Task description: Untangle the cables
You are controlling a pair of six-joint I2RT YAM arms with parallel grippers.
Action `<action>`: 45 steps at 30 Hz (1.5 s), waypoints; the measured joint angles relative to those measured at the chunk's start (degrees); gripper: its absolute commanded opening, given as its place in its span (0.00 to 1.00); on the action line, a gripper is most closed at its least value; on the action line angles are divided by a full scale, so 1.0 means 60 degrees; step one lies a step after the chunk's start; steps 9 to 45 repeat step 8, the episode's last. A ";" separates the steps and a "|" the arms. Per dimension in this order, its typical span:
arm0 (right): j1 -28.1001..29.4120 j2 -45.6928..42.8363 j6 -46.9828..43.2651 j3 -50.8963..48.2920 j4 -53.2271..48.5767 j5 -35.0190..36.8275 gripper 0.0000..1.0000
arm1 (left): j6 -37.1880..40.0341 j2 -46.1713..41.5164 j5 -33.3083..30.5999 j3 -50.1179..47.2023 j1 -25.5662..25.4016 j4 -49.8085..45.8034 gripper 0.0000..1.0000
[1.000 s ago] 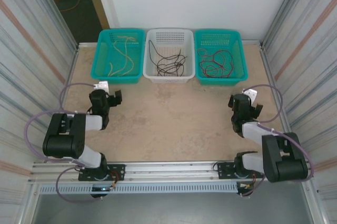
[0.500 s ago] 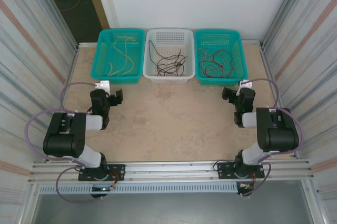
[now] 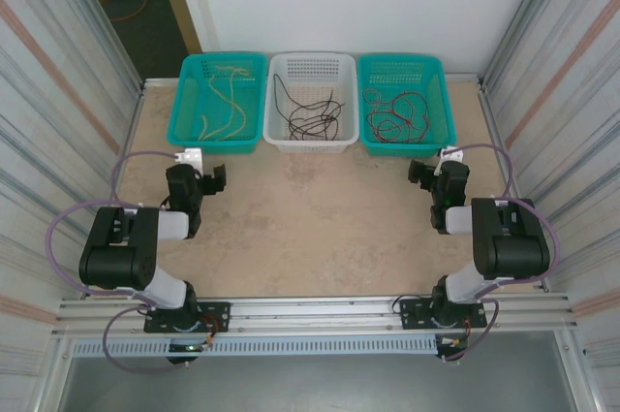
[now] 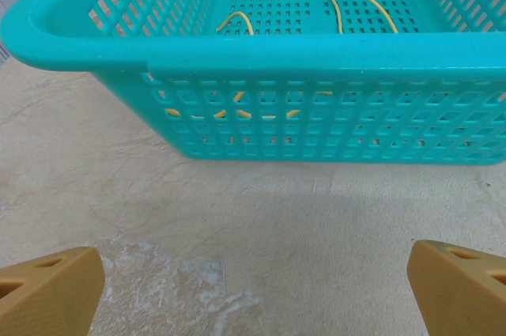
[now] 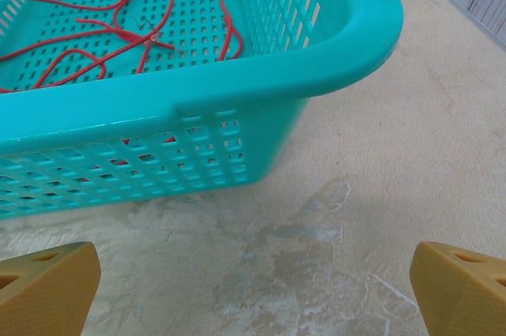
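Dark cables (image 3: pixel 312 117) lie in the white basket (image 3: pixel 312 146). Yellow cables (image 3: pixel 226 102) fill the teal basket (image 3: pixel 214 142) left of it, red cables (image 3: pixel 397 117) another on its right. Nearer, left tool (image 4: pixel 253 292) and right tool (image 5: pixel 253 292) gape apart, empty.

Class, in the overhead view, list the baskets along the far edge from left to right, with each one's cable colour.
Left teal basket with yellow cables → white basket with dark cables → right teal basket with red cables.
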 measured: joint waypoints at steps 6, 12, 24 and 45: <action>-0.0157 0.0004 -0.0004 0.0193 -0.0244 -0.0561 0.99 | 0.0051 0.0000 -0.0015 0.0000 -0.0062 -0.0004 0.99; -0.0157 0.0000 -0.0004 0.0204 -0.0240 -0.0685 0.99 | 0.0051 0.0000 -0.0011 0.0000 -0.0062 -0.0004 0.99; -0.0157 0.0000 -0.0004 0.0204 -0.0240 -0.0685 0.99 | 0.0051 0.0000 -0.0011 0.0000 -0.0062 -0.0004 0.99; -0.0157 0.0000 -0.0004 0.0204 -0.0240 -0.0685 0.99 | 0.0051 0.0000 -0.0011 0.0000 -0.0062 -0.0004 0.99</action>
